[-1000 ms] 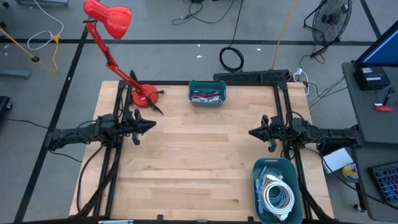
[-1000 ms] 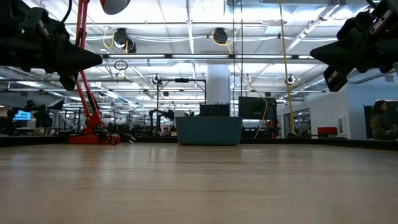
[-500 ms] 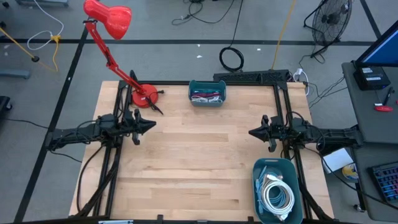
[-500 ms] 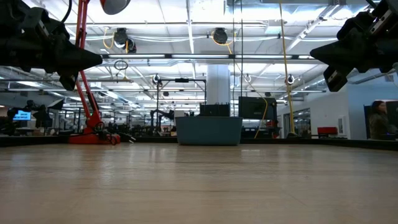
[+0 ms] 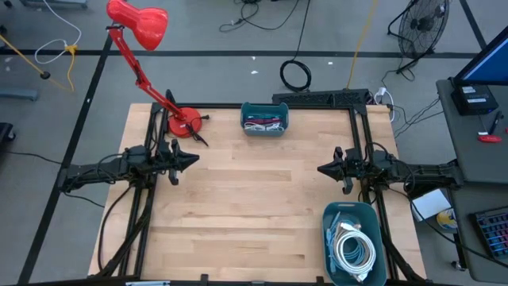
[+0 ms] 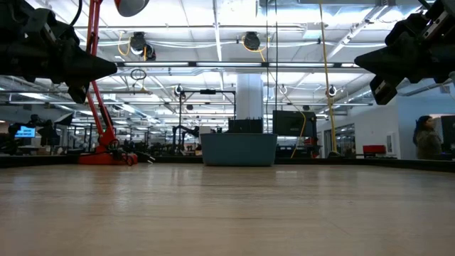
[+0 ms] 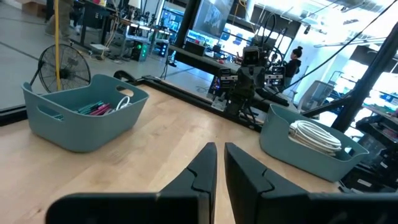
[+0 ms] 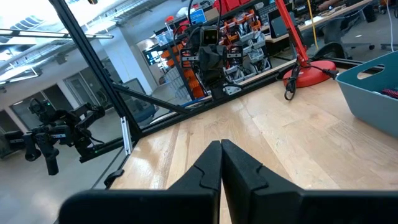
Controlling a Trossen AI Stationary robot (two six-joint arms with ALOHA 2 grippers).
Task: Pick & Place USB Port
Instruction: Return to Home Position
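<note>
No single USB part can be told apart. A teal bin (image 5: 264, 118) at the table's far edge holds pink, red and white cables; in the left wrist view this bin (image 7: 81, 112) shows them too. A second teal bin (image 5: 353, 242) at the near right corner holds coiled white cables. My left gripper (image 5: 193, 161) hovers above the table's left side, shut but for a thin slit (image 7: 220, 155). My right gripper (image 5: 321, 169) hovers above the right side, shut (image 8: 221, 144). The two point at each other, well above the wood.
A red desk lamp stands with its base (image 5: 184, 122) at the far left corner, its arm leaning out past the table's far edge. Bare wood (image 5: 254, 199) lies between the two grippers. A person (image 6: 426, 139) stands far behind the table.
</note>
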